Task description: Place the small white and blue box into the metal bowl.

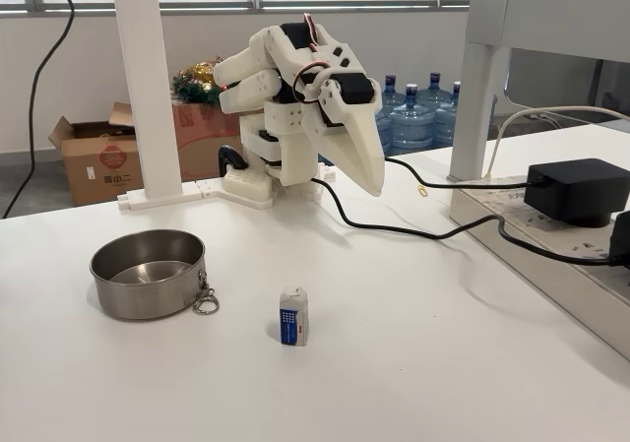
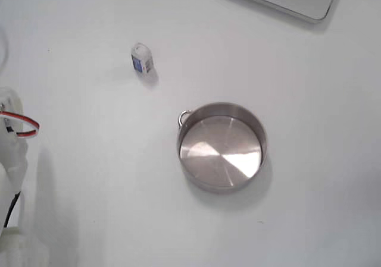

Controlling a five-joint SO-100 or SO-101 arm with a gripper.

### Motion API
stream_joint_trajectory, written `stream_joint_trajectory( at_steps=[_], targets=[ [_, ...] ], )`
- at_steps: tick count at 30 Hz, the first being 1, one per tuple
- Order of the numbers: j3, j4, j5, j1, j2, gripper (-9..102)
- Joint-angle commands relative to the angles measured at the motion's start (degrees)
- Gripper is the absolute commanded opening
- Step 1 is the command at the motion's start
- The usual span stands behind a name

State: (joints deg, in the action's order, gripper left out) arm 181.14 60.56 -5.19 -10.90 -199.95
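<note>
Standing upright, tiny white carton (image 1: 293, 316), blue front panel, beside steel bowl (image 1: 148, 274)

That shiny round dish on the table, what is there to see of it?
The metal bowl is round, shallow and straight-walled, and looks like brushed stainless steel with a bright, reflective flat bottom. It sits upright and empty on the white table. A small metal clip ring hangs at its rim and rests on the tabletop. In both fixed views the small white and blue box stands apart from it, and nothing else touches the bowl.
</note>
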Motion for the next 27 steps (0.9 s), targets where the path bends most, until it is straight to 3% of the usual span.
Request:
stream_joint_trajectory(
  at_steps=[1, 27],
  targets=[
    [2.6, 0.2, -0.4, -0.1, -0.9, -4],
    [2.5, 0.2, -0.4, 0.9, -0.6, -4]
  ],
)
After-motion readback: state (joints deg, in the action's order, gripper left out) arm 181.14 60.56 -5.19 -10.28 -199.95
